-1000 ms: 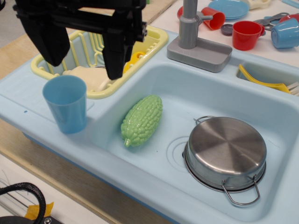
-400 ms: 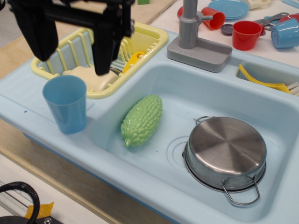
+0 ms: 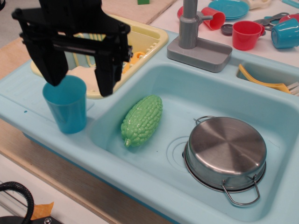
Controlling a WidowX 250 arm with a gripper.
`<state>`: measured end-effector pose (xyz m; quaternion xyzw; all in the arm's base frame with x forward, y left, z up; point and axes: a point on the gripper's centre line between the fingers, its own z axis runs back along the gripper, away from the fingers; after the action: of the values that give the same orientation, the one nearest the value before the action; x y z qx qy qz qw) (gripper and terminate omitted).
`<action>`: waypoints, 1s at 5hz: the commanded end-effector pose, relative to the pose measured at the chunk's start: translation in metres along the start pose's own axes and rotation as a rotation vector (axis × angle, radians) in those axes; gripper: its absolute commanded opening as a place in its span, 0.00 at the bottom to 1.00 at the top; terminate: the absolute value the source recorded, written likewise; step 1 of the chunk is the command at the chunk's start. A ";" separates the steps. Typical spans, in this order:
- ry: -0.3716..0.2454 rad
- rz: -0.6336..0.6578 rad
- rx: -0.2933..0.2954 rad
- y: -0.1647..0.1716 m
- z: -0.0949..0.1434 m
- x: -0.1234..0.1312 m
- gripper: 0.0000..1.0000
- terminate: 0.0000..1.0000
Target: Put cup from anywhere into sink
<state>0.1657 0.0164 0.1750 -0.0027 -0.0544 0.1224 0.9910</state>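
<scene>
pincer (image 3: 78, 78) spread wide above the upright cup (image 3: 66, 105) beside the sink (image 3: 196, 93)

No readable text, labels, brands or numbers anywhere: cup (image 3: 66, 108), sink (image 3: 196, 93), pot (image 3: 226, 150), gourd (image 3: 142, 120), dish rack (image 3: 149, 39) and mugs (image 3: 245, 34) are all plain, unmarked.

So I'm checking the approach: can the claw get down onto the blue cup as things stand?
Probably yes. The claw hangs open right above the blue cup, which stands upright on the sink ledge with nothing between them.
</scene>
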 end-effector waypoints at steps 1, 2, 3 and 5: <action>-0.009 0.004 -0.033 0.004 -0.007 -0.001 1.00 0.00; 0.016 0.010 -0.051 0.008 -0.013 0.001 1.00 0.00; 0.049 0.021 -0.084 0.012 -0.019 0.002 1.00 0.00; 0.117 0.067 -0.115 0.012 -0.023 0.000 0.00 0.00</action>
<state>0.1630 0.0253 0.1487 -0.0677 0.0042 0.1506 0.9863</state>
